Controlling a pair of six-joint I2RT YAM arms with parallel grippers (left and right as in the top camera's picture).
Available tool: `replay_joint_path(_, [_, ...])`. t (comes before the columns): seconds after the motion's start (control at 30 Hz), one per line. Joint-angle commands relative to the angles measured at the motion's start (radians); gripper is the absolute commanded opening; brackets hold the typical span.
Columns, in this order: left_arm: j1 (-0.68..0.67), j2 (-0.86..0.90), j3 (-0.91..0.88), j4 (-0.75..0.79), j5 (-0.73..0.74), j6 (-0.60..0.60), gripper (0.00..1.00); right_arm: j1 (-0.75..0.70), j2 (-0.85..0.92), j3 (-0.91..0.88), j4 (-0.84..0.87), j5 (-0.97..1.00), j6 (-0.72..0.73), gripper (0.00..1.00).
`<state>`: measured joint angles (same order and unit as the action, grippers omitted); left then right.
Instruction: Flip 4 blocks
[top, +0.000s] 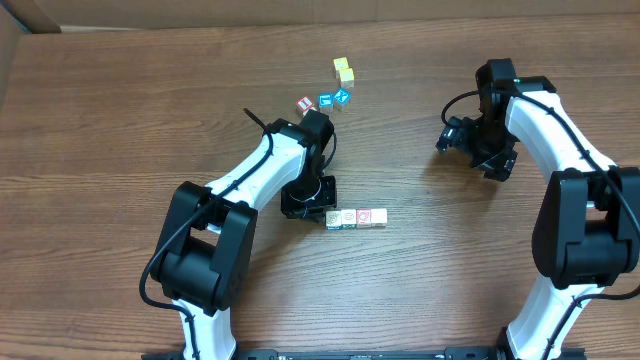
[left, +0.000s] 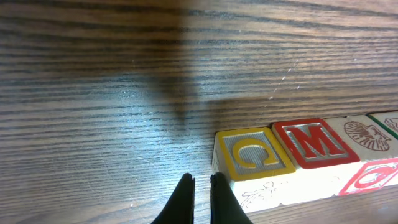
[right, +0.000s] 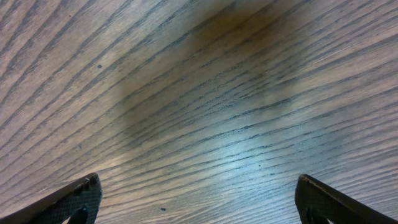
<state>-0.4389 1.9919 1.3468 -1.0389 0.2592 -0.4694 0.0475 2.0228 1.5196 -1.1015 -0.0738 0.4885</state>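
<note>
left gripper (left: 200, 182): my fingers are pressed together, pinching nothing. Tips are low over the table (left: 93, 93), just beside the row's end block. Cannot tell if they touch it.
right gripper (right: 198, 183): my fingers are spread wide with only wood grain between them, well apart from the row.
blocks (top: 356, 217): 4 in 1 straight row, side by side, near table centre, at my left gripper's tips.
C block (left: 254, 155): row end nearest my tips, yellow-framed C facing the far side.
M block (left: 316, 144): next along, touching the C block, red M facing the far side.
other cubes: 2 yellow cubes (top: 344, 71), 2 blue cubes (top: 333, 99) and 1 red-framed block (top: 306, 104) sit clustered on the far side, well apart from the row.
</note>
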Motion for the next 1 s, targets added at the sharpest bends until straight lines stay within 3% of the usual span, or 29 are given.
replay_joint_path(0.0, [-0.007,-0.003,-0.003,0.012,0.018,0.001,0.04,-0.005,-0.001,0.018,0.001,0.005,-0.007,1.00])
replay_joint_path(0.43, [0.005,-0.016,-0.001,0.022,-0.009,0.028,0.04,-0.005,-0.001,0.018,0.001,0.005,-0.007,1.00])
replay_joint_path(0.8, [0.092,-0.158,0.026,0.026,-0.022,0.028,0.04,-0.005,-0.001,0.018,0.002,0.005,-0.007,1.00])
replay_joint_path(0.97, [0.092,-0.177,0.026,0.026,-0.022,0.028,0.15,-0.005,-0.001,0.018,0.002,0.005,-0.007,1.00])
